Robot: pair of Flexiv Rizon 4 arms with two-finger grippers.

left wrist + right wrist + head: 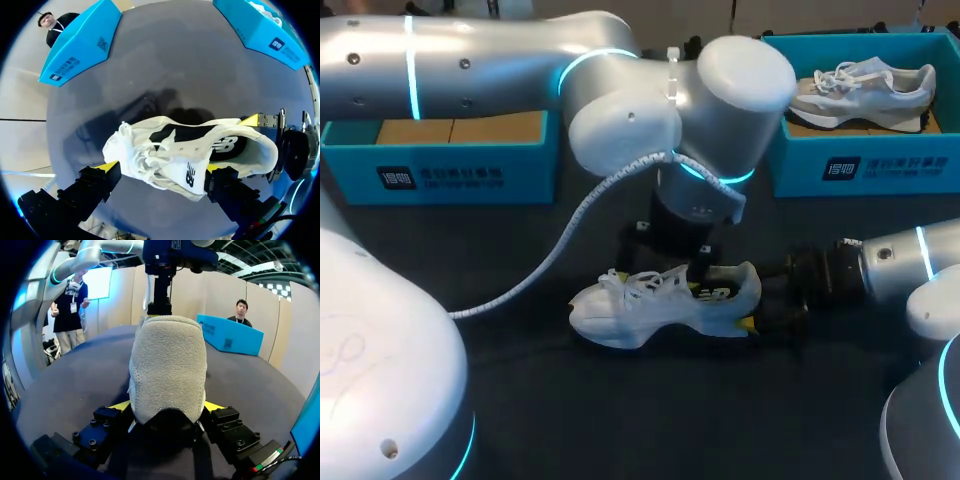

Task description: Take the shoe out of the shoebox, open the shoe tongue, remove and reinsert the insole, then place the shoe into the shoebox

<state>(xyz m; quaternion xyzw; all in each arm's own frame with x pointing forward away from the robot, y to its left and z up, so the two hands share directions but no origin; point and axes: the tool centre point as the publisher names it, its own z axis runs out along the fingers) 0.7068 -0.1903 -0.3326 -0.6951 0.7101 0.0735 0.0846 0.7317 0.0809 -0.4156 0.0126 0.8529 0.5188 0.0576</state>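
Right fingers (120,405) clenched on the heel of the white shoe (660,300), one yellow tip on each side. The right gripper (166,407) lies low over the dark surface (620,420), and its arm enters level from the right. Left fingers (107,166) are spread wide and released, straddling the laces. The left gripper (160,167) points straight down, its arm reaching past the middle. The shoe stands on its sole outside the left shoebox (450,165) and the right shoebox (860,170), which holds a grey shoe (865,90).
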